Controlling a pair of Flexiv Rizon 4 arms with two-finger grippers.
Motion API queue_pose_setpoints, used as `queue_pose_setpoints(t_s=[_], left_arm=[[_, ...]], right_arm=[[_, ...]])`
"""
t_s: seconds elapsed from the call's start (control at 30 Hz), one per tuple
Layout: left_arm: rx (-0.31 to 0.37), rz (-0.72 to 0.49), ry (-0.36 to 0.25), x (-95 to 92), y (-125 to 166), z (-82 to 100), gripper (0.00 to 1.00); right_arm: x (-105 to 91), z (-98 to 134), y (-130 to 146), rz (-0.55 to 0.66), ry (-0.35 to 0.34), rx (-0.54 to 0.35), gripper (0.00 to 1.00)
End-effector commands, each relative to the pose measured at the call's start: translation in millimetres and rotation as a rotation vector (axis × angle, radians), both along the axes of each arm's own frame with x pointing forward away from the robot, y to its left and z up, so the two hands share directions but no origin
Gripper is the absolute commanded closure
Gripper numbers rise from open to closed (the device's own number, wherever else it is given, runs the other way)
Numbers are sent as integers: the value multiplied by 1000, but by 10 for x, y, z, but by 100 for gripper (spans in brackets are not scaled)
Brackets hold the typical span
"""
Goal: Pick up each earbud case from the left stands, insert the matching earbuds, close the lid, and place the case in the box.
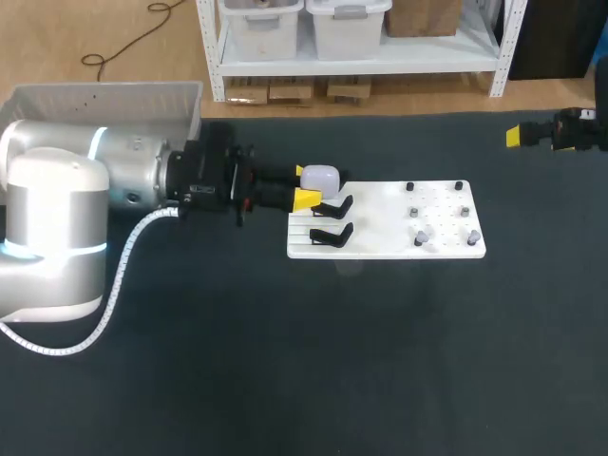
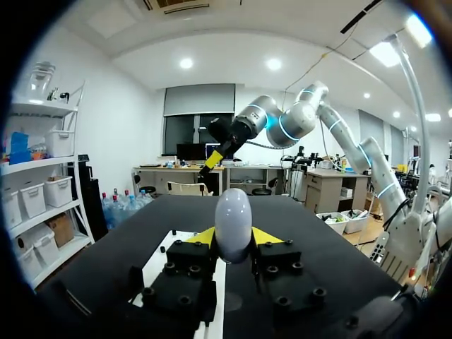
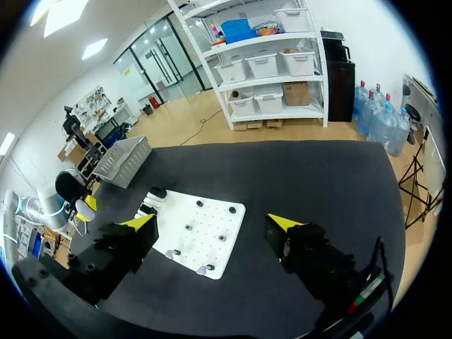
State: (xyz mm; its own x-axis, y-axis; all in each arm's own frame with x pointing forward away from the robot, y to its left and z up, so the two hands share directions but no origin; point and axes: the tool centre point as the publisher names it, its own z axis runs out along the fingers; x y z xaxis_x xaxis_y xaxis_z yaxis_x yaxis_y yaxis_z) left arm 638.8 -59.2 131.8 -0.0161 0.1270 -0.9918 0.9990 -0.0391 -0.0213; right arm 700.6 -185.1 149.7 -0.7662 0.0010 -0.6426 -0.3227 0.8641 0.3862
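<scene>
Late in the job here, judging by the layout: last pickup, only one pair of earbuds left. Clenched in the left claw (image 2: 233, 239), yellow tips pressing in from both sides: a smooth white egg-shaped earbud case (image 2: 233, 219), upright between the fingers. Positioned over the far left corner of the flat white board (image 1: 380, 249), just beyond two bare black forked stands (image 1: 332, 204). Lifted clear, not resting on a stand of its own. Lid apparently shut, no gap showing. Away at the far right edge of the table, well apart from the board: the right claw (image 3: 212, 222), spread wide, holding nothing. Left to do, by that reckoning: opening the lid, fetching earbuds from among the small dark pegs (image 1: 410, 187) on the board's right half, closing up, then carrying over to the pale grey plastic box (image 1: 104, 88) at the far left. Case not in that box yet.
</scene>
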Motion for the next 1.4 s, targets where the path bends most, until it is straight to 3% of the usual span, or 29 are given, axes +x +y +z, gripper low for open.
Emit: queue_pose_setpoints(t_s=[0.03, 0.13, 0.33, 0.67, 0.83, 1.03, 1.4], left_arm=[[-18, -28, -12, -92, -18, -35, 100], [-35, -55, -12, -164, -48, -57, 100], [-48, -69, -6, -212, -74, -89, 100], [-35, -91, -1, -211, -69, -162, 100], [-37, -97, -2, -194, -99, -208, 100], [-46, -97, -25, -179, -124, -215, 100], [-62, -83, -64, -138, -91, -198, 100]], right_arm=[[-1, 1, -4, 1, 0, 0, 0], [-55, 36, 62, 18, -12, -1, 0], [-383, 127, 343, 90, -33, -21, 0], [-897, 335, 871, 186, -44, -139, 0], [-1053, 308, 1091, 208, -35, -203, 0], [-1172, 201, 1284, 228, -10, -241, 0], [-1254, 165, 1668, 256, -5, -228, 0]])
